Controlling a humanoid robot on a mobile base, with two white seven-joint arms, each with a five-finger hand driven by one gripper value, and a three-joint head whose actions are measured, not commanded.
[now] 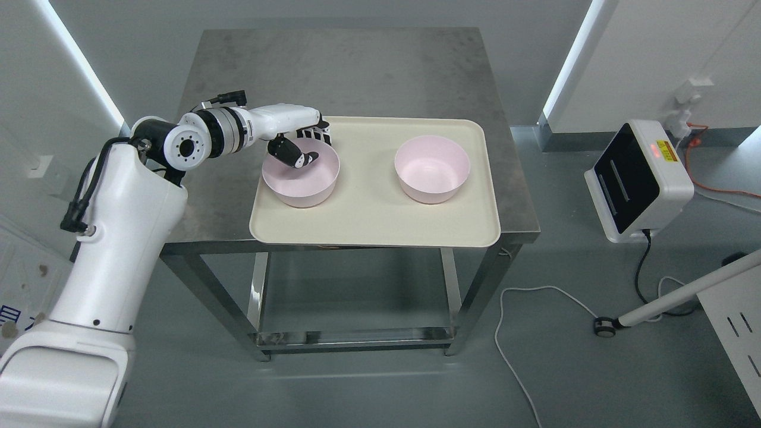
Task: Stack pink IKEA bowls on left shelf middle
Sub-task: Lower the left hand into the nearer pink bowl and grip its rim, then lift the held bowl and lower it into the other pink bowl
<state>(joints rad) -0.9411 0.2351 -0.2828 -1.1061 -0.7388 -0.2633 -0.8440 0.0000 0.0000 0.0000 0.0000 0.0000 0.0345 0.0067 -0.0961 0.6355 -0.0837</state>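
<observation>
- On the steel worktop (pixel 368 77) lies one cream tray (pixel 368 229), its near edge reaching just past the worktop's front edge.
- In the tray stand two pink bowls, both upright and well apart from each other, not stacked.
- The left bowl (pixel 303 190) sits in the tray's left half; the right bowl (pixel 432 172) sits right of the tray's middle and shows nothing inside.
- One arm is in view: the left arm (pixel 119 238) comes in from the lower left and bends at the elbow toward the tray.
- The left hand (pixel 297 145) is at the left bowl's far rim: its dark thumb (pixel 294 157) reaches down inside the bowl, while the fingers (pixel 315 132) lie behind the rim on the outside.
- The hand thus pinches the bowl's wall between thumb and fingers; the bowl appears to rest on the tray.
- Under the worktop one lower rail (pixel 357 339) of the frame shows near the floor.
- To the right, on the grey floor, stands one white device with a black panel (pixel 639 181), and one white cable (pixel 523 333) trails across the floor beside it.
- One white bar (pixel 684 297) on a small wheel slants in from the right edge.
</observation>
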